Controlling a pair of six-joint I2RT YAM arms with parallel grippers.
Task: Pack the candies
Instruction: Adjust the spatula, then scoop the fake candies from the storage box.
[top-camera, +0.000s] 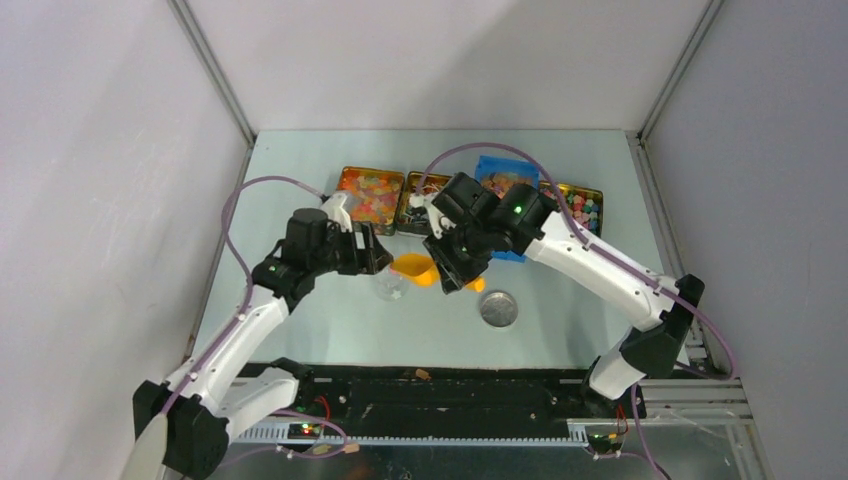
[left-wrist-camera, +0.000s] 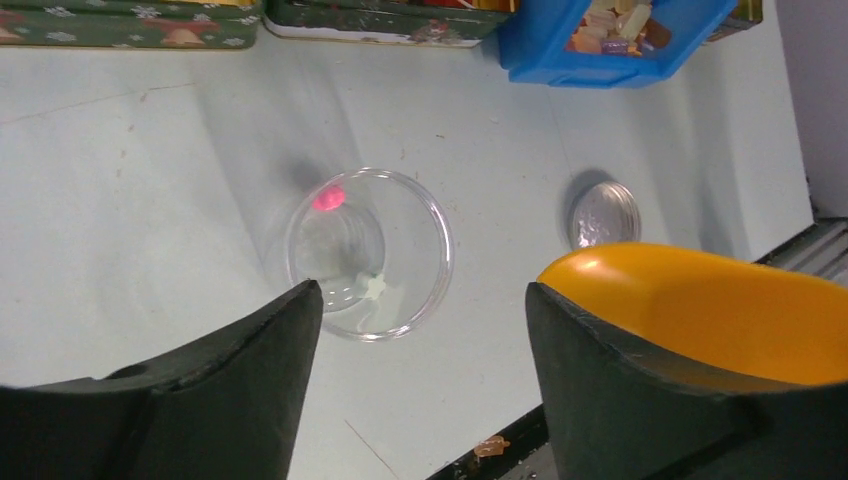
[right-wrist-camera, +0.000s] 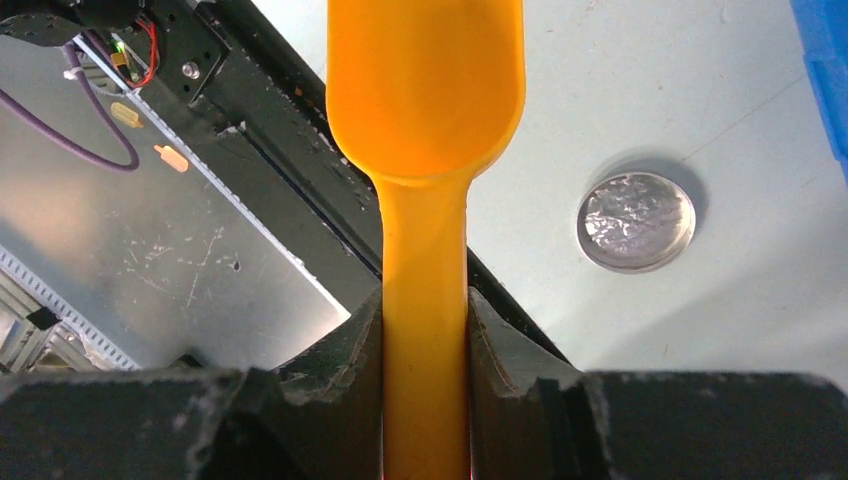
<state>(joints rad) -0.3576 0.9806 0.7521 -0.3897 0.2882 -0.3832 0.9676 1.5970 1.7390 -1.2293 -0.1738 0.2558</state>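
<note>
Currently, your left claw (left-wrist-camera: 420, 300) stands open and empty above the clear cup (left-wrist-camera: 446, 255), where two candies (left-wrist-camera: 328, 196) lie. Your right claw (right-wrist-camera: 425, 315) is clamped on the handle of the orange scoop (right-wrist-camera: 425, 80). Most candies sit in trays (top-camera: 488, 163) along the far edge of the table (top-camera: 300, 180).

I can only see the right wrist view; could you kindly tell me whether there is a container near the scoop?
Observer: Yes, a clear round jar stands open on the table, close to the bowl end of the scoop.
Operator: Thank you. Is anything in it?
Observer: Only a pink candy and a pale candy appear in it; it looks nearly empty.
Operator: And where is the left gripper, please?
Observer: The left gripper hovers by the jar, jaws wide open, gripping nothing.
</note>
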